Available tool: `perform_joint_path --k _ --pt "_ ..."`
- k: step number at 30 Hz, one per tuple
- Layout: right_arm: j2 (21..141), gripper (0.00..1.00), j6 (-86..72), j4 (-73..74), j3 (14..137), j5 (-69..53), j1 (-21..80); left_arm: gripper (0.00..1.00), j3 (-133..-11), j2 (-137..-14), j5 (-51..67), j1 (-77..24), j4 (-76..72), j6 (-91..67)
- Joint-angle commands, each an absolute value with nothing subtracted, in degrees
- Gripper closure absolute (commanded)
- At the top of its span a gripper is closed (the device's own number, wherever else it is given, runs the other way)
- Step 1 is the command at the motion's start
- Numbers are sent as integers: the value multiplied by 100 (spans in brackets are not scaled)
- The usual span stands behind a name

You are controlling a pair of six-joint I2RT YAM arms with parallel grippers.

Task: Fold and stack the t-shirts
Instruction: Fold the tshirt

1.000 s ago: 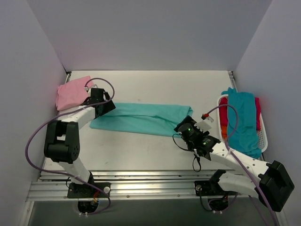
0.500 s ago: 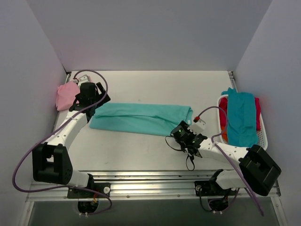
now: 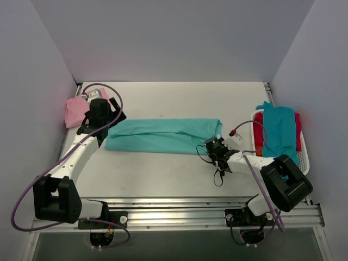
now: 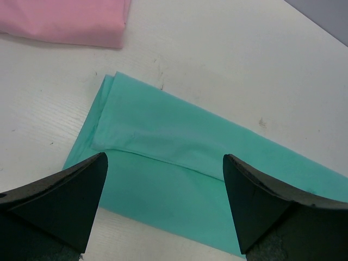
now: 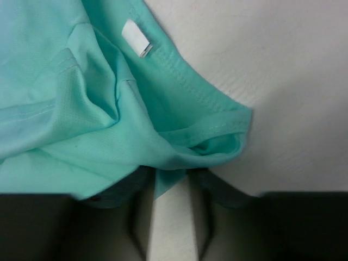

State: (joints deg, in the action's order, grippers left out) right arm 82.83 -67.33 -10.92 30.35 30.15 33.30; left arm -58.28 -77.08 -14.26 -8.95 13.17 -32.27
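Centre spread shirt (image 3: 163,136); far-left folded shirt (image 3: 76,111); right basket (image 3: 305,155).

Left arm (image 3: 76,157) reaches toward the far-left corner of the bench (image 3: 163,182), jaws wide apart. Right arm (image 3: 247,161) lies low near mid-bench; I see its jaws narrowed, gap showing.
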Motion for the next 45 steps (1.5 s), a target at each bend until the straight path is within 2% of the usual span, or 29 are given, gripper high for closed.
perform_joint_path --k 1,3,4,8,13,16,17,20,21,23,24,25,26,27,28,29,31,32,36,41,42,45 --pt "8358 83 -6452 -1334 3137 2954 3051 4 -5854 -7576 -1327 -879 1195 -3138" --pt "8402 92 -6267 -1450 3225 2874 2761 4 -5845 -7559 -1310 -879 1187 -3146" --pt "8428 100 -6197 -1555 3382 2804 2664 4 -5836 -7541 -1283 -879 1169 -3146" --pt "8805 100 -6082 -1547 4103 2926 2251 4 -5818 -7488 -1213 -879 1125 -3182" --pt "10052 100 -6056 -1660 5420 2901 1644 4 -5827 -7418 -1160 -879 1108 -3190" --pt "11089 100 -5951 -1837 6571 2672 1407 4 -5827 -7418 -1178 -870 1107 -3182" --pt "11701 100 -5889 -1793 7383 2524 1337 4 -5836 -7427 -1186 -870 1116 -3182" --pt "12748 100 -5810 -1092 8671 2531 1126 4 -5888 -7436 -1204 -853 1221 -3164" --pt "12936 100 -5827 -898 9310 2557 1064 4 -5897 -7427 -1213 -853 1239 -3164" --pt "13208 100 -5704 -914 9666 2584 941 4 -5889 -7357 -1230 -826 1301 -3164" --pt "13253 96 -5617 -1001 9798 2601 897 4 -5828 -7322 -1222 -826 1275 -3164" --pt "13289 82 -5503 -1211 10035 2515 870 4 -5801 -7269 -1204 -817 1222 -3173" --pt "13350 64 -5345 -1187 10194 2470 827 4 -5783 -7251 -1178 -809 1204 -3173" --pt "13351 30 -5300 -934 10361 2452 817 4 -5783 -7251 -1169 -817 1204 -3173" --pt "13307 8 -5256 -827 10545 2487 809 4 -5801 -7260 -1169 -817 1222 -3173" --pt "13046 2 -5212 -765 10495 2522 809 4 -5792 -7268 -1169 -809 1222 -3173" --pt "12562 0 -5142 -1097 10031 2566 817 4 -5792 -7277 -1178 -809 1222 -3182" --pt "12264 0 -5124 -1264 9358 2662 835 4 -5783 -7277 -1169 -809 1213 -3190" --pt "10465 0 -5282 -1398 7878 2962 1107 4 -5687 -7277 -1134 -817 1099 -3217" --pt "8880 0 -6193 -1685 5822 3015 2397 4 -5704 -7356 -1143 -809 1063 -3243" --pt "8773 0 -6344 -2131 5114 2797 2626 4 -5687 -7348 -1143 -809 1046 -3243" --pt "8806 0 -6767 -2574 4440 2689 3609 4 -5651 -7356 -1134 -800 1028 -3243"
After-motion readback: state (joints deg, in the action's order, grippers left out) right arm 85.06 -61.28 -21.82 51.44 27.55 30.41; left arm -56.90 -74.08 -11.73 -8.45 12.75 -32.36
